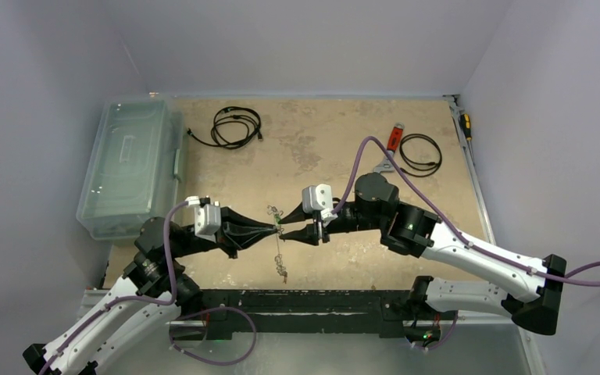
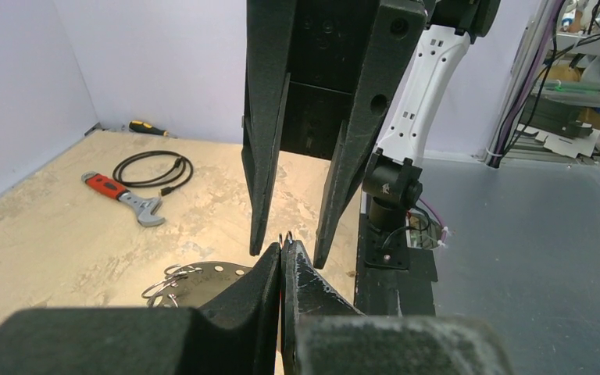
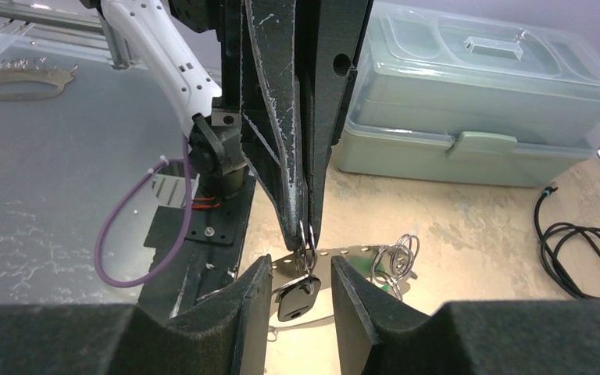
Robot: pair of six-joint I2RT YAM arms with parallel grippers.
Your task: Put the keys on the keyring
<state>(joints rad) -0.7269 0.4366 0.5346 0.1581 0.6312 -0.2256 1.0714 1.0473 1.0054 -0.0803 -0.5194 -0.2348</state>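
Observation:
The keyring [image 3: 353, 251] is a thin flat grey hoop with small holes, hanging between the two grippers above the table's near middle [image 1: 280, 254]. My left gripper [image 2: 283, 246] is shut on a small wire ring at the hoop's top; its tips [image 3: 303, 225] point down in the right wrist view. A black-headed key [image 3: 297, 297] dangles from that ring. My right gripper [image 3: 301, 262] stands open around the black key, with a gap on each side. More small rings and a green tag [image 3: 397, 262] hang further along the hoop. In the top view, both grippers meet tip to tip [image 1: 280, 227].
A clear plastic box [image 1: 129, 168] stands at the left. Black coiled cables lie at the back [image 1: 236, 126] and back right [image 1: 420, 152], beside a red-handled wrench [image 1: 391, 144]. A screwdriver [image 1: 465, 125] lies by the right wall. The black base rail [image 1: 305, 301] runs along the near edge.

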